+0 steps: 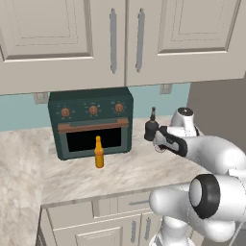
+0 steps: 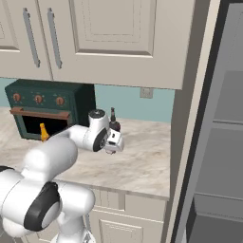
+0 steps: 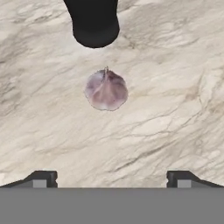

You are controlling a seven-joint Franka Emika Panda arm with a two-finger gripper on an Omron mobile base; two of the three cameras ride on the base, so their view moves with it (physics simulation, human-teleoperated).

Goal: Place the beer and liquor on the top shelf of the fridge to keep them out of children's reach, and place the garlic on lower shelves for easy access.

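Cream cabinets (image 1: pixel 57 38); teal wall (image 1: pixel 19 113); marble counter (image 1: pixel 134 173)

The black bottle (image 3: pixel 95 22) is cut off by the top edge of the hand view, so just its rounded base shows. From the left base view the arm covers part of its body (image 1: pixel 151 129), and from the right its lower half (image 2: pixel 114 124). The orange bottle (image 2: pixel 43 133) is half hidden behind the arm. The fridge (image 2: pixel 223 142) runs off the right edge.
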